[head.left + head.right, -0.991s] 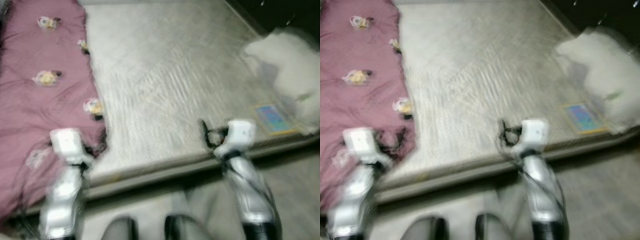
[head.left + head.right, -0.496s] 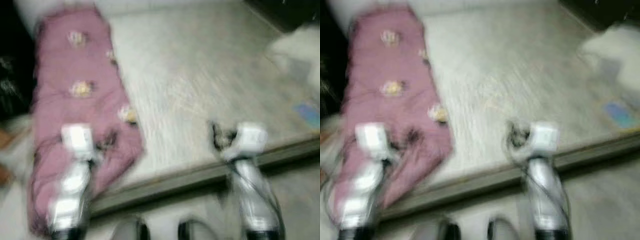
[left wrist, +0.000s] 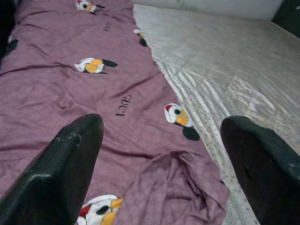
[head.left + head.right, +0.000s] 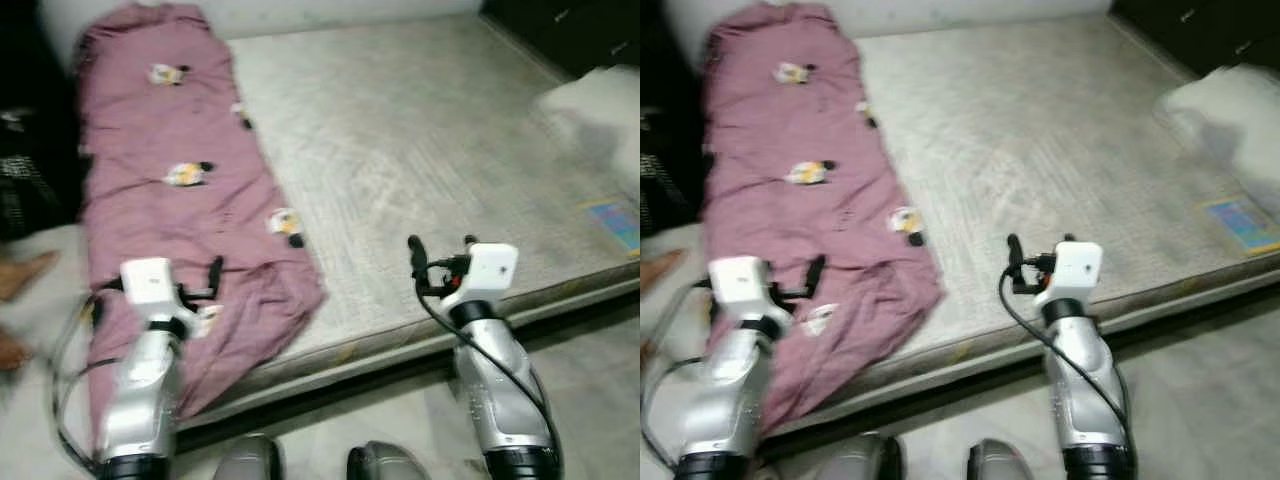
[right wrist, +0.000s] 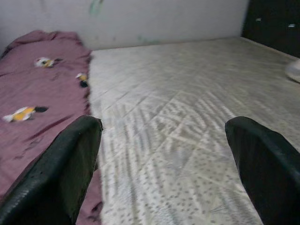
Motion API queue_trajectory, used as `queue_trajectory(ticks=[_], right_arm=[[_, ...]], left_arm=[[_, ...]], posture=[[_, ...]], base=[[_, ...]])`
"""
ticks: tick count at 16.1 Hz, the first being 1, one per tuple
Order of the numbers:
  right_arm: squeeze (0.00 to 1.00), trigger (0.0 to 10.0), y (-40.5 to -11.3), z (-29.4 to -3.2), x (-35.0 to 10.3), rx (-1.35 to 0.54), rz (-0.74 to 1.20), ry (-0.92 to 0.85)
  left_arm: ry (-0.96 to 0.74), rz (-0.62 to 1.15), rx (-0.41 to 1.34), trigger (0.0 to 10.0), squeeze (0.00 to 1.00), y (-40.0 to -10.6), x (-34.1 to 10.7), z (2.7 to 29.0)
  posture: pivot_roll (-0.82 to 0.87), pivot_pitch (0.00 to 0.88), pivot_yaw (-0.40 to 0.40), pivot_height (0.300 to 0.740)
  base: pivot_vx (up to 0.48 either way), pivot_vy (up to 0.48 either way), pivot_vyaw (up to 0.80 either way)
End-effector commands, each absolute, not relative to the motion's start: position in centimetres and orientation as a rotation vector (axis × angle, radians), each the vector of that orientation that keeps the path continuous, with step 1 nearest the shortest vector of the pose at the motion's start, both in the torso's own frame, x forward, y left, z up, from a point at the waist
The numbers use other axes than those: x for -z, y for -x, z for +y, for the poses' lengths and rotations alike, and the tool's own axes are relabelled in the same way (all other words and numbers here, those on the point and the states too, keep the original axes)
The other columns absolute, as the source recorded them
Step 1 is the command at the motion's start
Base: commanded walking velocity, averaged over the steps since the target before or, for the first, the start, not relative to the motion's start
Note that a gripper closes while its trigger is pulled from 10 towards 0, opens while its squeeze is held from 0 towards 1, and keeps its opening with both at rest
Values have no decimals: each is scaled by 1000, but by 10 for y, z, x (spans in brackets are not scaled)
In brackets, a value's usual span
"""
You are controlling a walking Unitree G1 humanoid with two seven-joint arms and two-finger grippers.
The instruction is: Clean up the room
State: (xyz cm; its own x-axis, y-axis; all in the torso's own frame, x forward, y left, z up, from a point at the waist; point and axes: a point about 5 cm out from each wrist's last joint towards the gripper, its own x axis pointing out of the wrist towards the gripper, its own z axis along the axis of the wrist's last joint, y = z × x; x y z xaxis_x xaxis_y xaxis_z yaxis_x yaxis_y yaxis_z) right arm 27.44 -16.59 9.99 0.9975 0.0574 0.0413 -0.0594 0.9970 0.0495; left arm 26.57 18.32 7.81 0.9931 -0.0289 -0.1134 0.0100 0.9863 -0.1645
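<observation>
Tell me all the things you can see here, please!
Blanket: one, mauve with small duck pictures, laid along the robot's left side of the mattress, its near corner rumpled and hanging over the edge.
Mattress: one, pale grey quilted, bare across the middle and right.
Pillow: one, white, at the far right of the mattress.
Label: one, blue with a yellow border, near the mattress's right edge.
Person's feet: two, bare, on the floor at far left.
Left pincer: one, black fingers open, over the blanket's near end.
Right pincer: one, black fingers open, over the bare mattress.
</observation>
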Motion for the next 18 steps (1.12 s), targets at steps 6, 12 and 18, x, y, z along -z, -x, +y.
queue_trajectory(ticks=[6,12,18], right_arm=[[0,10000,-285,-156,-109,-112,-69,-32],[0,10000,-281,-157,-106,-83,-62,-41],[0,10000,-268,-176,-100,-37,-31,-13]], left_arm=[[126,78,-18,10000,0,-267,-86,191],[111,104,35,10000,0,-259,-84,185],[62,124,21,10000,0,-247,-79,196]], posture=[[-19,130,-40,740],[-11,155,-35,740],[-9,161,-51,740]], base=[[0,0,775],[0,0,465],[0,0,0]])
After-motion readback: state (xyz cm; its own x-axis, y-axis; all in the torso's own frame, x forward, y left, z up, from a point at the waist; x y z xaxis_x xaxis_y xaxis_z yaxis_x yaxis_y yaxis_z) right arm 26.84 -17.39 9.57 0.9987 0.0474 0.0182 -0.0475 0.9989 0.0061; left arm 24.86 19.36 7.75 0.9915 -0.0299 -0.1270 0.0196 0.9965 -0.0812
